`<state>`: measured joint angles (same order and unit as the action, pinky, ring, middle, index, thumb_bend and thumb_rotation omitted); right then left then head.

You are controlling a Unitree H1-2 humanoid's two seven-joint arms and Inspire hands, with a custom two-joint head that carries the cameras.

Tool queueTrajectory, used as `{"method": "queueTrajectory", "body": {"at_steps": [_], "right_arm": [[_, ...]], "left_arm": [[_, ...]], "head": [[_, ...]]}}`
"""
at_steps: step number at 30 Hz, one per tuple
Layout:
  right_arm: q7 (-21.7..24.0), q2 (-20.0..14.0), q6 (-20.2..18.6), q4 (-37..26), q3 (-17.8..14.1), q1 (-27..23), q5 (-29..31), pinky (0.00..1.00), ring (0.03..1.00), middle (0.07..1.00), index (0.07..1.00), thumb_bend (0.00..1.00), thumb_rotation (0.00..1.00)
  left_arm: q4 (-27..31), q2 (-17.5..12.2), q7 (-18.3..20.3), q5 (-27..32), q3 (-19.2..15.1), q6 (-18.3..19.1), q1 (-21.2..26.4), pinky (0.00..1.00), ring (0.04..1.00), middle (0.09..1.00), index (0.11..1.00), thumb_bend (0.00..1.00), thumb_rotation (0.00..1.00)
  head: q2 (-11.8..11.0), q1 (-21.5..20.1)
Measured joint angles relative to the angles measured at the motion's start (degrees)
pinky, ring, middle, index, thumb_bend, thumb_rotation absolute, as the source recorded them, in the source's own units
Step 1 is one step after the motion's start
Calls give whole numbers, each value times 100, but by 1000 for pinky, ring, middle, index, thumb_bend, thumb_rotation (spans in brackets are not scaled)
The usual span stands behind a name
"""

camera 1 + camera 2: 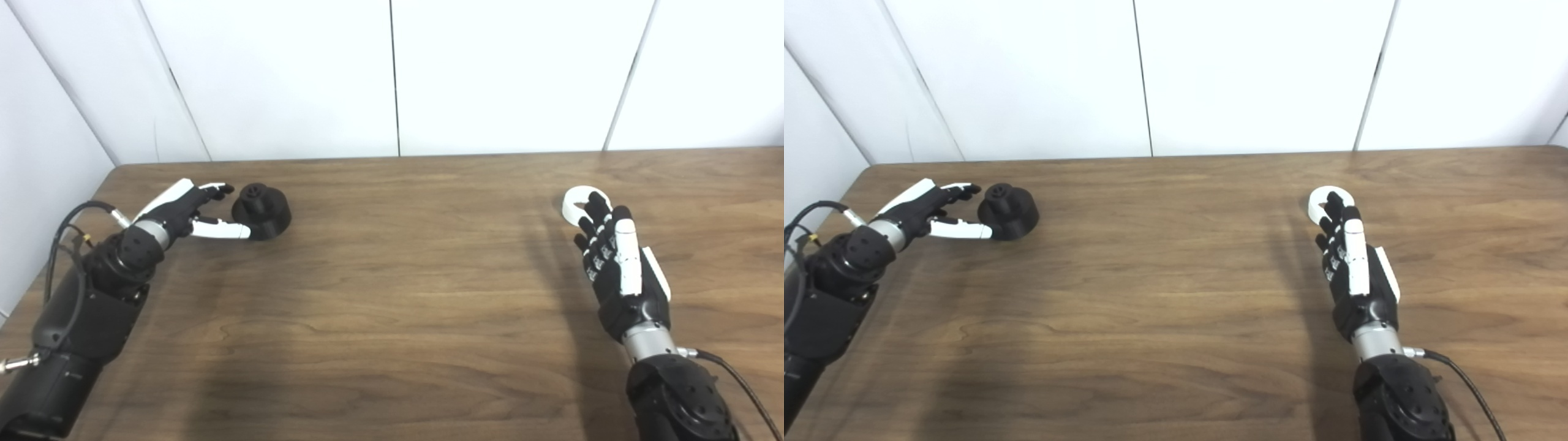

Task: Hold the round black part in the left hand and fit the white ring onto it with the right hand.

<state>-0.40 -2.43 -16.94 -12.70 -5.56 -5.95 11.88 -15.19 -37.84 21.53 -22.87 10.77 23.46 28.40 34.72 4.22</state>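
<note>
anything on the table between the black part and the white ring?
Nothing. Between the round black part and the white ring there is only bare wooden table; both eye views show it.

Lab test bench: bare wooden table [392, 294], plain white wall panels [294, 73].

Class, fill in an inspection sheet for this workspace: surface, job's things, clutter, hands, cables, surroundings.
Surface: wooden table, brown woodgrain.
Job's things: round black part rests on the table at far left; white ring lies flat at far right.
Clutter: nothing seen.
Hands: left hand open, fingers either side of the black part, not closed on it; right hand open, fingertips over the ring's near edge.
Cables: black cable loops at the left wrist; another cable leaves the right wrist.
Surroundings: white wall panels.
</note>
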Motion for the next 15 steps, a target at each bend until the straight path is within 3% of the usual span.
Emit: {"method": "queueTrajectory", "body": {"at_steps": [15], "right_arm": [[-2, 0, 31, 0, -12, 6, -15, 1000, 1000, 988, 961, 456, 1000]], "left_arm": [[-335, 64, -34, -201, 214, -140, 150, 855, 977, 958, 934, 1000, 444]], "head": [[-35, -44]]}}
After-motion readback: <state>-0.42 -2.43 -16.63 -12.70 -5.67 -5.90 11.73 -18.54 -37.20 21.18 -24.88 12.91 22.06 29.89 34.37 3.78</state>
